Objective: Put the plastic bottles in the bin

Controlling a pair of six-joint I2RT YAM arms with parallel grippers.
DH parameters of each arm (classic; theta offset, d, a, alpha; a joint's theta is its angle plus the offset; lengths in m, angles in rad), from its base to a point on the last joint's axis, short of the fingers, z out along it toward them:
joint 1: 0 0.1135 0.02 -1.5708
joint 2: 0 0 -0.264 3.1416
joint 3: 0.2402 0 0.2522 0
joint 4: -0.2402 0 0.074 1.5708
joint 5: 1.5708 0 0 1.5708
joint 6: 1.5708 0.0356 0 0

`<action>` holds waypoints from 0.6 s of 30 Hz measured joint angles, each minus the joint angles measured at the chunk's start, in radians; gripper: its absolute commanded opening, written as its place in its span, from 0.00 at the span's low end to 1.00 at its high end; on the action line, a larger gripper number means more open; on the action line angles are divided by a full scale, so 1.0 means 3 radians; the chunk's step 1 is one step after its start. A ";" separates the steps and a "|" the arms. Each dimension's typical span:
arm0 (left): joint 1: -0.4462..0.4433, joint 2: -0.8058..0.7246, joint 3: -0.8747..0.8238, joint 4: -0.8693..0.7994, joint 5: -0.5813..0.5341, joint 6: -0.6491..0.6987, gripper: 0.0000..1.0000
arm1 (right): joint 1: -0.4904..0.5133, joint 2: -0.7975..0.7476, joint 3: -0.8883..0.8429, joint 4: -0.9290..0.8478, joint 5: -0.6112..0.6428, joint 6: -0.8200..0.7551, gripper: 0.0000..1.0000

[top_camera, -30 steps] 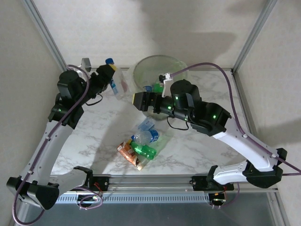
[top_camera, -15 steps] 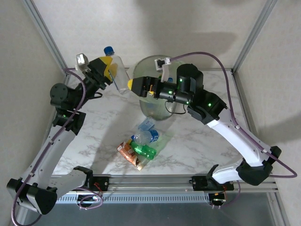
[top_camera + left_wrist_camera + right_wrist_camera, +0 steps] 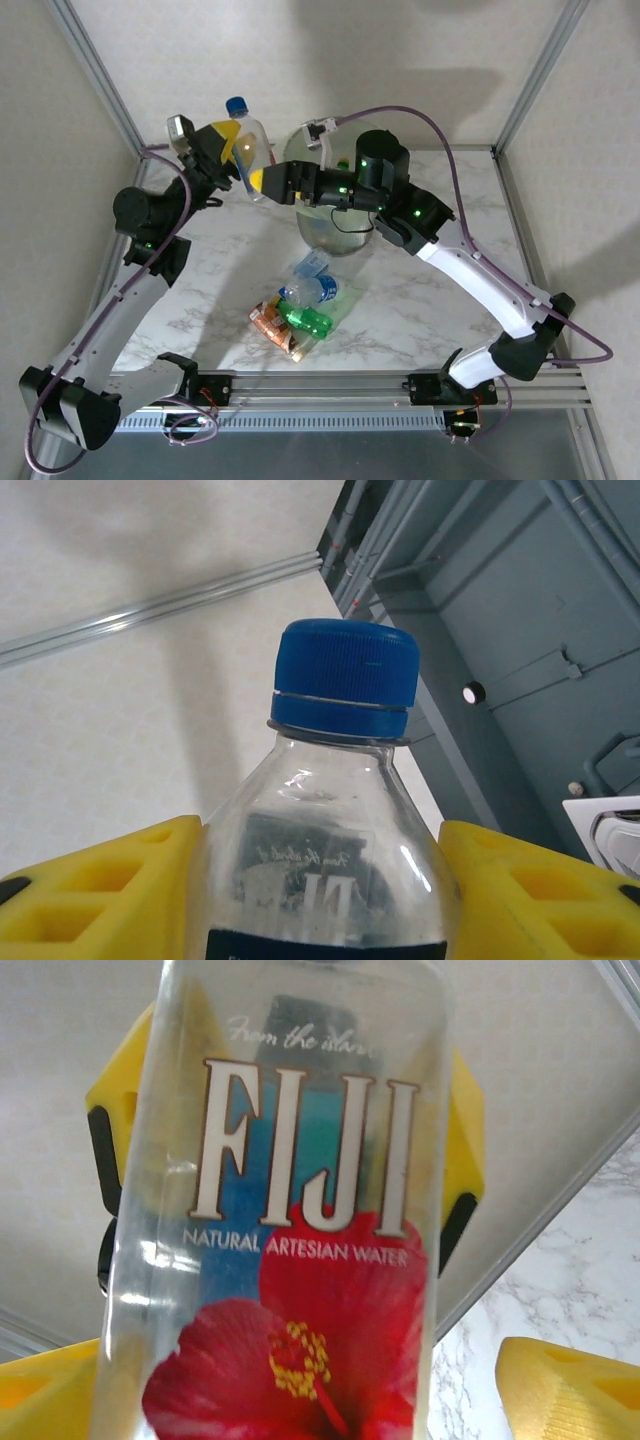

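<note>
White marble-patterned tabletop (image 3: pixel 220 270) with grey veins fills the floor of the cell, and an aluminium rail (image 3: pixel 320 385) runs along its near edge. Slim metal posts (image 3: pixel 95 70) rise at the far corners against plain pale walls (image 3: pixel 400 50), where soft shadows fall.

At the far left we see the left gripper (image 3: pixel 320 880) raised off the table, its yellow fingers (image 3: pixel 100 890) pressed to either side of a clear bottle (image 3: pixel 250 150) with a blue cap (image 3: pixel 236 104) — a firm hold, cap pointing up and away.

From the right, the right gripper (image 3: pixel 310 1400) reaches across to the same bottle. Its yellow fingers (image 3: pixel 560 1390) stand wide apart on either side of the labelled body, and a gap shows on at least one side — open, gripping nothing.

The bin (image 3: pixel 330 232) sits at the far middle of the table, partly hidden under the right arm, just right of the lifted bottle.

Nearer to us, a small heap of bottles (image 3: pixel 305 305) lies on the marble: clear ones with blue, a green one, an orange-labelled one, all touching.
</note>
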 measured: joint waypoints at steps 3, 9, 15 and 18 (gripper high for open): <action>-0.0027 0.0023 -0.0001 0.0028 0.0000 -0.0008 0.56 | -0.0003 0.0006 0.0011 0.0025 -0.0036 0.0001 0.80; -0.0036 0.0055 -0.0004 0.0100 -0.0010 -0.0006 0.59 | -0.0003 0.0011 0.0037 0.0072 -0.0058 0.0015 0.67; -0.0042 0.0078 -0.0010 0.0083 -0.0050 0.0050 0.82 | -0.0024 0.0011 0.0041 0.0039 0.0011 -0.0004 0.59; -0.0051 0.0078 -0.0024 0.0050 -0.0083 0.0103 0.98 | -0.0051 0.0011 0.0053 -0.0055 0.0126 -0.0027 0.58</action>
